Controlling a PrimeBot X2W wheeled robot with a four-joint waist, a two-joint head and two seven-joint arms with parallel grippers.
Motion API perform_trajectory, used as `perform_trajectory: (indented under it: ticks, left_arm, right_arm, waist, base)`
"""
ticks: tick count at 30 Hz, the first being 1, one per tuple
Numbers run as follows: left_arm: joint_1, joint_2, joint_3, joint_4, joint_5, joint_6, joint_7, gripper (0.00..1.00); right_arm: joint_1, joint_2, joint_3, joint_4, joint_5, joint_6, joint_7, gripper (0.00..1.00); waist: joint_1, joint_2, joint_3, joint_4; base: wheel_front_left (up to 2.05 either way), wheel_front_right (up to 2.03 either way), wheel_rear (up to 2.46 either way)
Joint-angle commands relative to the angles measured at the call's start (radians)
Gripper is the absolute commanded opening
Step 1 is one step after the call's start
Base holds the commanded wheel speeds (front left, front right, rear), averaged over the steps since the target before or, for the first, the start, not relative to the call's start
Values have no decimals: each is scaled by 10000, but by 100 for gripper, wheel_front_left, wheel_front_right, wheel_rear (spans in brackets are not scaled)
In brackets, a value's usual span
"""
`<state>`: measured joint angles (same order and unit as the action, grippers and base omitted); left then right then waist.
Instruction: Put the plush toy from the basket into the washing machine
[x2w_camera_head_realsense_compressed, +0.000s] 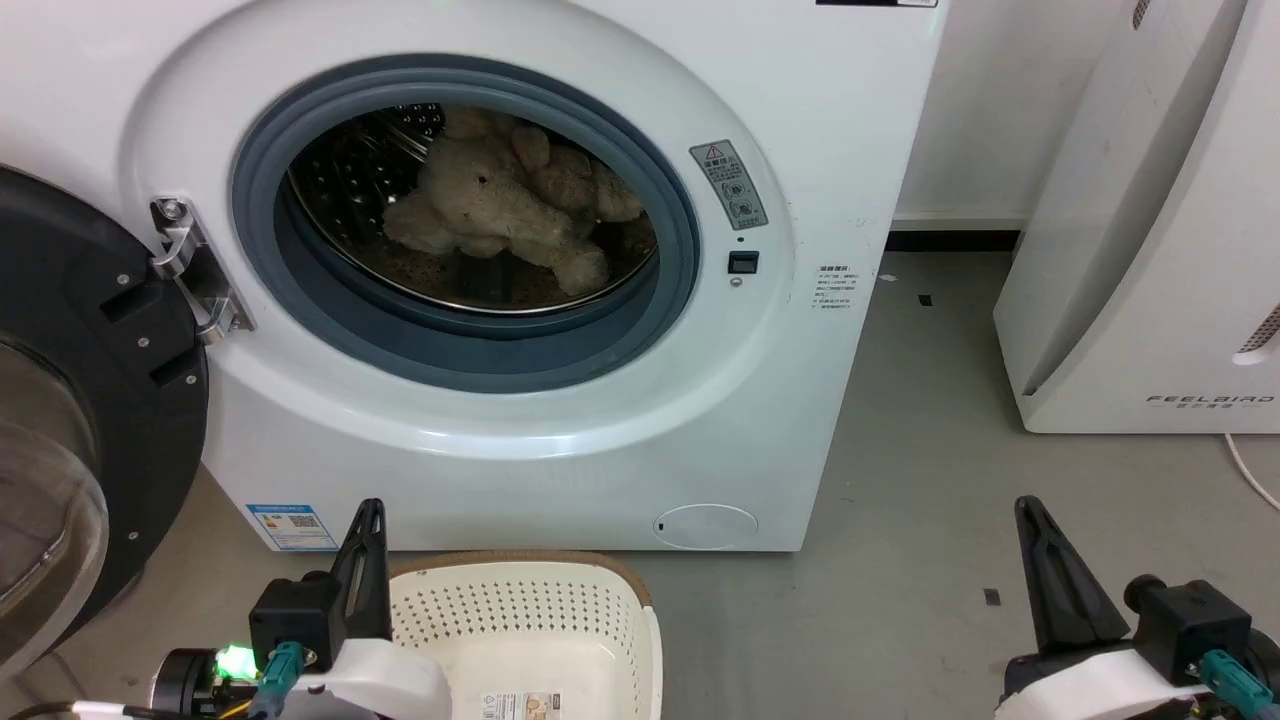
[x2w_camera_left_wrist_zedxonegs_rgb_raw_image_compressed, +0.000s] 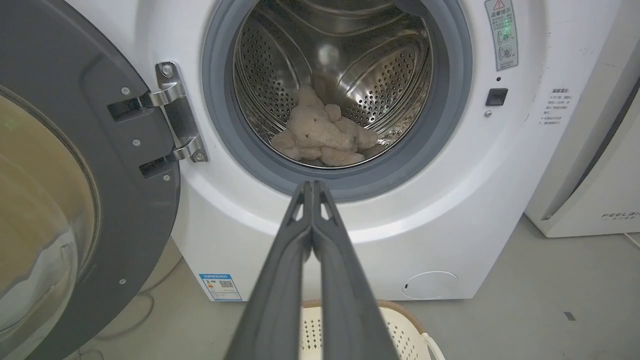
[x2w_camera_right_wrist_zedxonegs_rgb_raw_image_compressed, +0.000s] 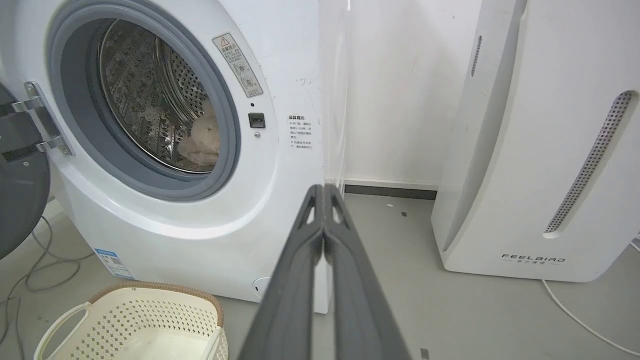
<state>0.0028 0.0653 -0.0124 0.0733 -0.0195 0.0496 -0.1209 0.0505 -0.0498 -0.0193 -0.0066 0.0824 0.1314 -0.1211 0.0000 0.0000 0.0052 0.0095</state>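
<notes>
In the drum (x2w_camera_left_wrist_zedxonegs_rgb_raw_image_compressed: 390, 75): fluffy cream plush toy (x2w_camera_head_realsense_compressed: 490, 205), slumped on shiny perforated steel.
Washing machine (x2w_camera_head_realsense_compressed: 560, 420): white, with a round grey gasket (x2w_camera_head_realsense_compressed: 460, 345).
Basket (x2w_camera_head_realsense_compressed: 520, 610): cream perforated plastic, woven brown rim.
Left gripper (x2w_camera_left_wrist_zedxonegs_rgb_raw_image_compressed: 312, 186): clenched empty, well apart from the toy.
Right gripper (x2w_camera_right_wrist_zedxonegs_rgb_raw_image_compressed: 324, 189): clenched empty.

— Where is the plush toy (x2w_camera_head_realsense_compressed: 495, 205)?
— Inside the washing machine (x2w_camera_head_realsense_compressed: 560, 420), slumped on the bottom of the shiny perforated drum (x2w_camera_left_wrist_zedxonegs_rgb_raw_image_compressed: 380, 75). It is fluffy and beige, lying on its side, with a small dark eye showing and its stubby limbs spread.
— And the machine itself?
— A white front-loader with a grey gasket (x2w_camera_head_realsense_compressed: 480, 350) round the porthole. Its dark round door (x2w_camera_head_realsense_compressed: 60, 400) stands wide open on the left, hung on a metal hinge (x2w_camera_head_realsense_compressed: 190, 265).
— The basket (x2w_camera_head_realsense_compressed: 520, 610)?
— Upright on the floor (x2w_camera_head_realsense_compressed: 900, 480), just before the washer's base. It is cream-white and perforated, with a brown woven-look rim. A sticker (x2w_camera_head_realsense_compressed: 525, 705) shows on its inner bottom.
</notes>
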Motion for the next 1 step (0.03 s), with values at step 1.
perform_trajectory:
  ticks: [1]
  left_arm:
    - [-15,-40,49,-92,67,-61,65,0]
  right_arm:
    - [-171,-2,35,32,-108,-4,61,0]
  waist:
    - [0,0,-2,-3]
  base:
    - [0,0,0]
